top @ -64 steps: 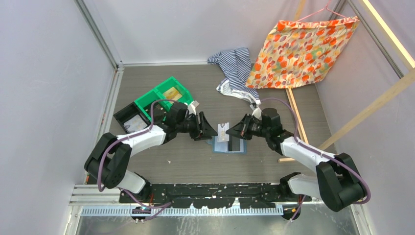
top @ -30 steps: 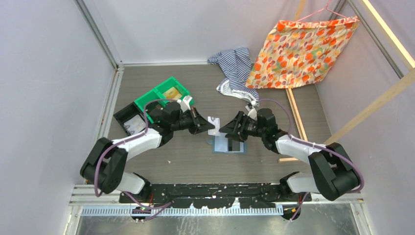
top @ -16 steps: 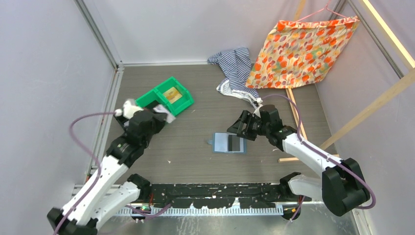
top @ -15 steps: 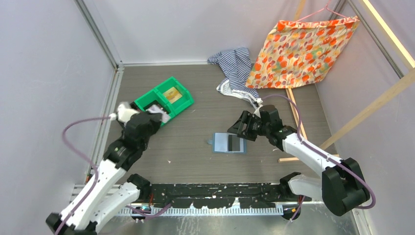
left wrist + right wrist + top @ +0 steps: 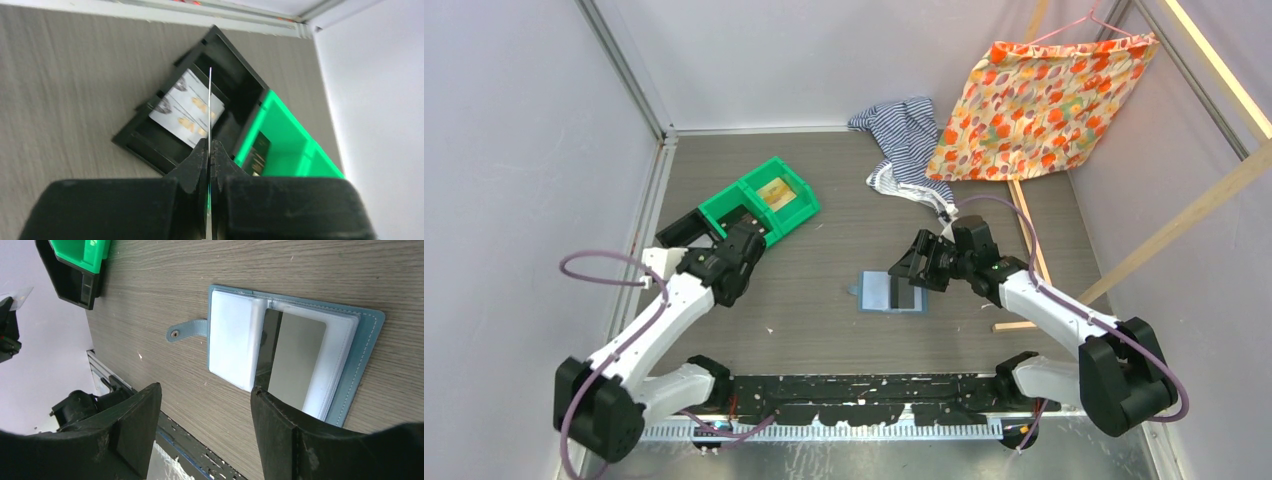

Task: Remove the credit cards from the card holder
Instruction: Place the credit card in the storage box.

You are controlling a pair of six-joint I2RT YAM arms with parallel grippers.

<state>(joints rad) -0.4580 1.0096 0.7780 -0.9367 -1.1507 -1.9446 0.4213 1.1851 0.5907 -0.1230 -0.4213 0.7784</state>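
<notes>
Above the black plastic tray (image 5: 239, 64), the left gripper (image 5: 210, 146) pinched a thin pale card (image 5: 210, 100) edge-on, liable to tip outside if released askew, while the right gripper (image 5: 202, 395) hung wide over the slate-blue soft card holder (image 5: 235, 340) on the counter (image 5: 150, 290).

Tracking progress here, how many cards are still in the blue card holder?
1: a dark card in the sleeve farthest from the snap tab of the card holder; more may be hidden beneath other sleeves.
</notes>
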